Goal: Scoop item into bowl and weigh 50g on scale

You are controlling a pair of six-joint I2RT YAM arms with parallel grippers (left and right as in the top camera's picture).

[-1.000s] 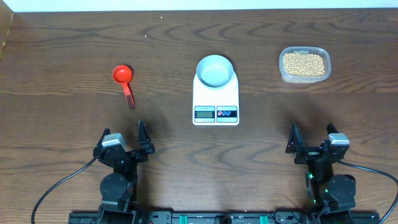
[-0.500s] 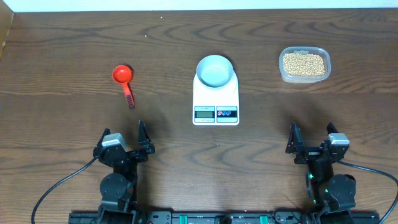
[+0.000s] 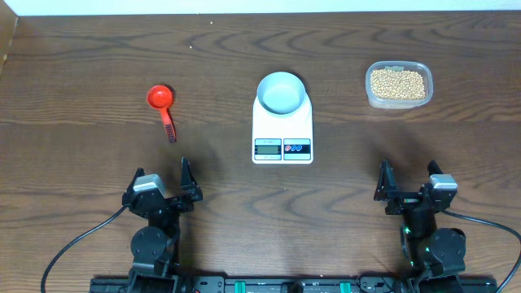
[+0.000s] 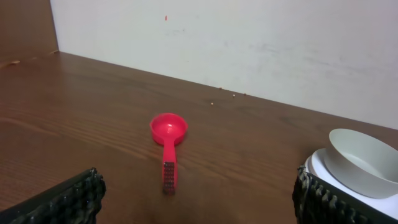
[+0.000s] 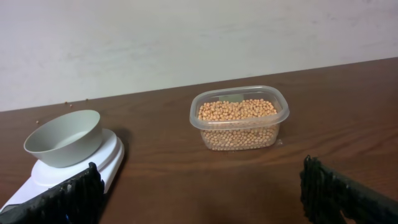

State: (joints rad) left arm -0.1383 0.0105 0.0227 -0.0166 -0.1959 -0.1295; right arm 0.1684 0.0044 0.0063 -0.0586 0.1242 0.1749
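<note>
The beans lie heaped in a clear plastic tub at the upper right of the overhead frame, filling it well up its walls. The tub stands well apart from the scale, which sits at the middle of the dark wooden worktop. The pale bowl stands upright on the scale's upper end and looks empty. At the scale's lower end are a grey display and, beside it, a red and a blue button. Any figures on the display are too small to read.

A red scoop lies flat at the upper left, cup toward the top of the frame. Its handle points down and has a dark patterned stretch on which no writing can be made out.

The left tool is held well above the worktop at the lower left, its jaws spread wide and holding nothing. In the left wrist view its black ribbed fingers sit at the two bottom corners, with the scoop between them farther off. The right tool at the lower right is spread just as wide and empty. Its wrist view shows the tub and the bowl before a white wall.
</note>
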